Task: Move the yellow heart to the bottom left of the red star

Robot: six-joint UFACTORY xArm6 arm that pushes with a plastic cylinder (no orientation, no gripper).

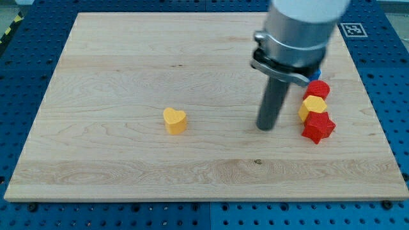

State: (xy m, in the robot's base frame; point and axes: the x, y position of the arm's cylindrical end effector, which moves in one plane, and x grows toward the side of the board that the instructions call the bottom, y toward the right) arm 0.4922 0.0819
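The yellow heart (174,120) lies on the wooden board (128,57) left of centre. The red star (317,127) lies near the view's right edge of the board. My tip (265,128) rests on the board between them, well to the right of the heart and a short way left of the star, touching neither.
A yellow hexagon block (312,107) touches the star from above. A red block (318,89) sits above that, and a blue block (316,75) shows partly behind the arm's body. A blue pegboard table (19,76) surrounds the board.
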